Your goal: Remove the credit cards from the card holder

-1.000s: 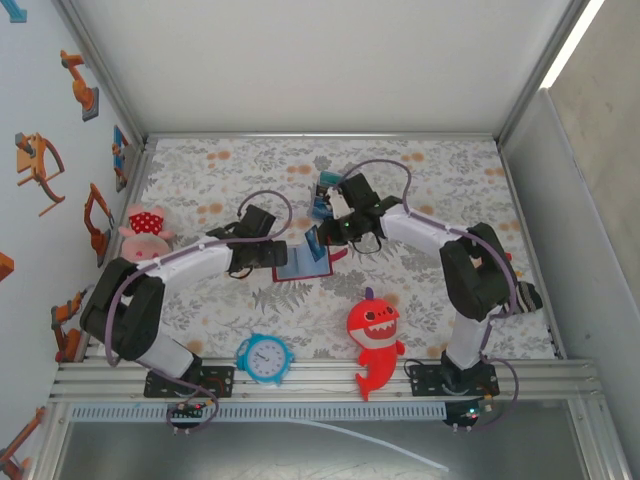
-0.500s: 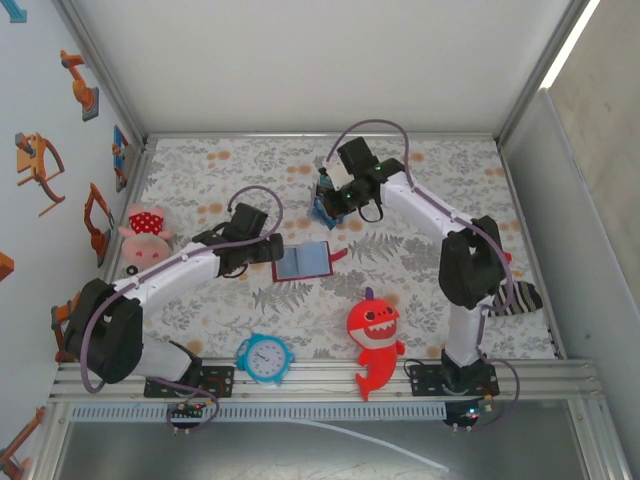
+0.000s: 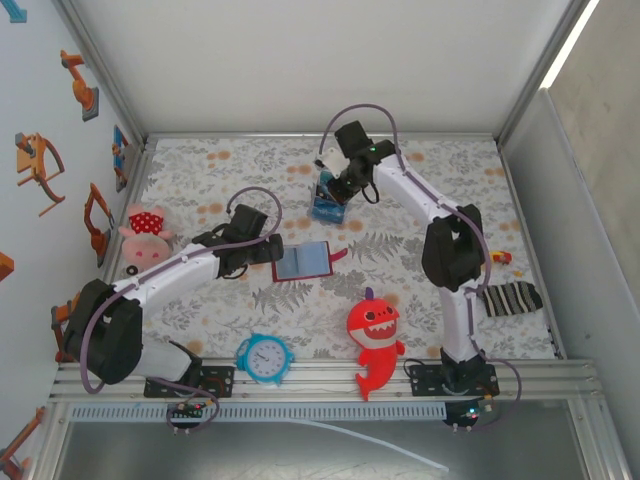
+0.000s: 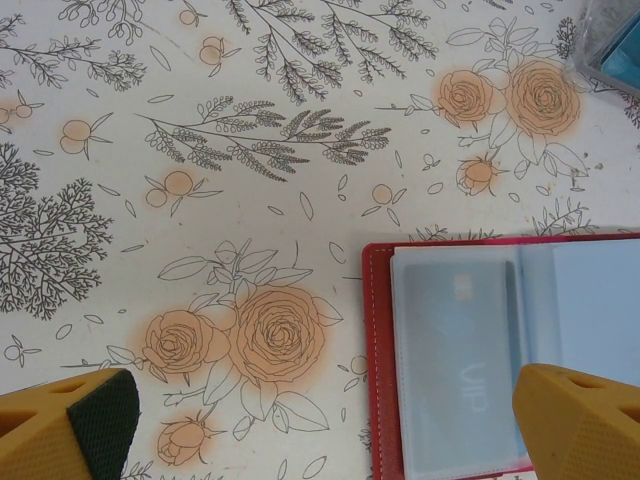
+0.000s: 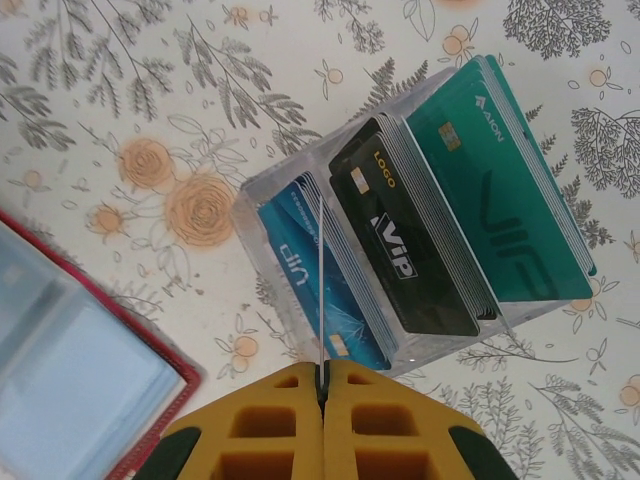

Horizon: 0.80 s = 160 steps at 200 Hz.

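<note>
Left gripper (image 4: 320, 425), jaws apart, over one open card holder (image 4: 470, 350). Right gripper (image 5: 322, 385), clamped on one card (image 5: 320, 260), above a clear box (image 5: 257, 195) with three stacks of credit cards (image 5: 510, 200). Around: one shark (image 3: 375, 335), clock (image 3: 265, 357), plush (image 3: 146, 232), sock (image 3: 510, 297).

White links (image 3: 180, 268), black joints (image 3: 108, 332), lilac cables (image 3: 262, 194); yellow end effector fingers (image 5: 392, 420)

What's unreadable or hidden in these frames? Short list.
1. held card: right wrist view, edge-on in the shut right fingers; face and colour unreadable.
2. card holder: left wrist view, cut by right and bottom edges; cards left inside uncountable.
3. clear box: right wrist view, cards stacked; count hidden.
4. small item near striped sock: top view, too small to identify.
</note>
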Each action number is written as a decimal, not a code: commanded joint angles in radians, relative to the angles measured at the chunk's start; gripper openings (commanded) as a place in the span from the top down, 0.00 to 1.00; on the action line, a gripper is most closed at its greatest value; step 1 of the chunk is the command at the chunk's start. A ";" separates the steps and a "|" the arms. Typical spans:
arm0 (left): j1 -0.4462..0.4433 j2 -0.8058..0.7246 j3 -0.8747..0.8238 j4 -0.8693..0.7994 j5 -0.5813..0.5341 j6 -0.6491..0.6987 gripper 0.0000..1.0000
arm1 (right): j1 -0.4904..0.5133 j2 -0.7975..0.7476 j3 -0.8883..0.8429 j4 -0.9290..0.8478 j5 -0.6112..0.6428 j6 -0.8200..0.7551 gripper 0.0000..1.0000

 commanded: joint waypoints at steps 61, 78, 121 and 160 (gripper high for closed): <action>-0.005 -0.003 -0.013 -0.007 -0.008 -0.021 0.03 | -0.005 0.072 0.074 -0.021 -0.007 -0.191 1.00; -0.004 -0.002 -0.011 -0.009 -0.009 -0.020 0.03 | -0.006 0.086 0.084 -0.023 -0.010 -0.202 1.00; -0.003 0.010 -0.007 -0.014 -0.010 -0.018 0.03 | -0.009 0.115 0.098 -0.026 -0.046 -0.220 1.00; -0.003 0.019 -0.006 -0.011 -0.006 -0.019 0.03 | -0.009 0.145 0.111 -0.047 -0.077 -0.230 1.00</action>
